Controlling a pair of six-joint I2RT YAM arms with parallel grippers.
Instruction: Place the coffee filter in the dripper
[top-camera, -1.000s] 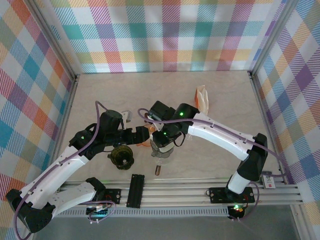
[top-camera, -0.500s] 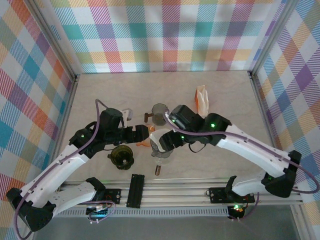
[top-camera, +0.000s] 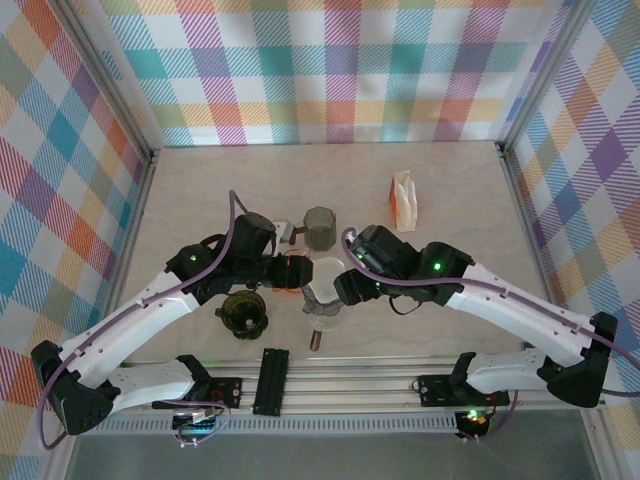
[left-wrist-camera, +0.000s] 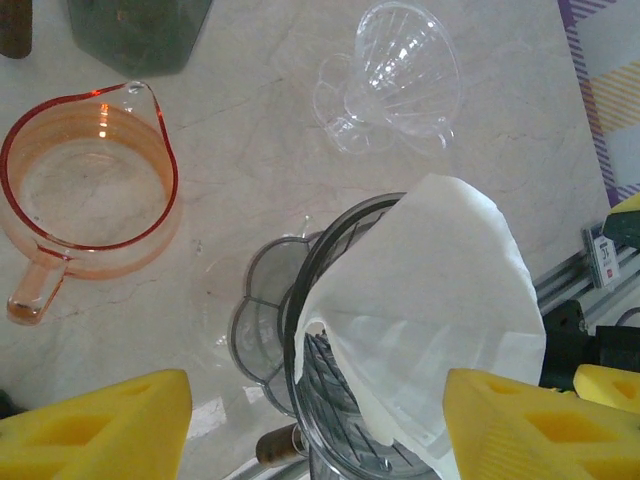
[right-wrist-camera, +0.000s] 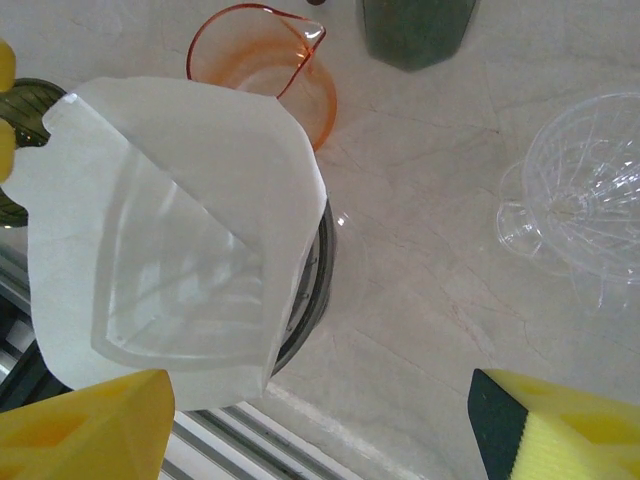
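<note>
White paper coffee filter (left-wrist-camera: 430, 310) sits in the smoky grey ribbed dripper (left-wrist-camera: 322, 375) with its cone opened. One side stands well above the rim and it leans, so I judge it not fully seated. Left gripper (left-wrist-camera: 320, 430) and right gripper (right-wrist-camera: 320, 430) are both spread wide, holding nothing. Remaining: press the filter down flush.

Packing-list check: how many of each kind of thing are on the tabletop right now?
Drippers: 3 (grey dripper, clear dripper, olive dripper)
Orange jug: 1
Green cup: 1
Paper filter: 1
Filter pack: 1
Glass server: 1
Total: 8
</note>
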